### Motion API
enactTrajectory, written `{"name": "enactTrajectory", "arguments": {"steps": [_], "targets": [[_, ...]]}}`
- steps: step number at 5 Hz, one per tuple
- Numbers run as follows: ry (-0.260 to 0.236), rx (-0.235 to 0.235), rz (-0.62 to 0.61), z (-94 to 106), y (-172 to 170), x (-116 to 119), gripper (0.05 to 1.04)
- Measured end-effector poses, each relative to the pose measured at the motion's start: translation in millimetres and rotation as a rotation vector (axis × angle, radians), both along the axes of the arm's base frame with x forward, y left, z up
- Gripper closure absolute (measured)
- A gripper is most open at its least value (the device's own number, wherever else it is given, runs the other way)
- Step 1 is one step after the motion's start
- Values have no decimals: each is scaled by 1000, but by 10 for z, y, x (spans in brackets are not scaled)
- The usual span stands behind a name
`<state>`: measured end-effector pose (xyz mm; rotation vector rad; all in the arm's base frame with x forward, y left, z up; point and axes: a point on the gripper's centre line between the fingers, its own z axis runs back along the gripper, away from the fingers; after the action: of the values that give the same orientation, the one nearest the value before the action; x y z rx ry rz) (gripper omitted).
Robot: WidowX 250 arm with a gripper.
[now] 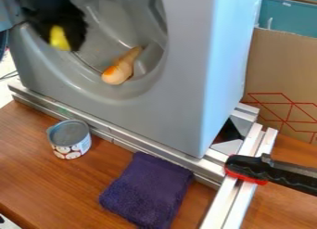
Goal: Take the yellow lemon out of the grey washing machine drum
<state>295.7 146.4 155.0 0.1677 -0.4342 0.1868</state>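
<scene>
The black gripper [60, 31] is at the upper left, in front of the opening of a grey machine [186, 61]. It is shut on a small yellow object [60, 38], whose shape is partly covered by the dark fingers. Inside the round opening, right of the gripper and lower, lies a pale tan, tapered object [123, 66] with an orange patch on its thick end. Its narrow end points up and to the right.
On the wooden table [31, 177] in front of the machine stand a lidded can [70, 140] and, farther right, a folded purple cloth [147, 191]. Metal rails [117, 135] run under the machine. A black and red clamp [272, 172] grips them at right, near a cardboard box [278, 75].
</scene>
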Motion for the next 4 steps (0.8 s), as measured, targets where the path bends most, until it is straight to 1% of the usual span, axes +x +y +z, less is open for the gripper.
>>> {"name": "enactTrajectory", "arguments": {"steps": [1,2,3,4], "targets": [[103,-20,25,35,86,-453,294],[231,-23,31,-158,206,-938,294],[285,-20,32,-304,232,-1309,294],[310,6,59,-511,284,-1513,294]]}}
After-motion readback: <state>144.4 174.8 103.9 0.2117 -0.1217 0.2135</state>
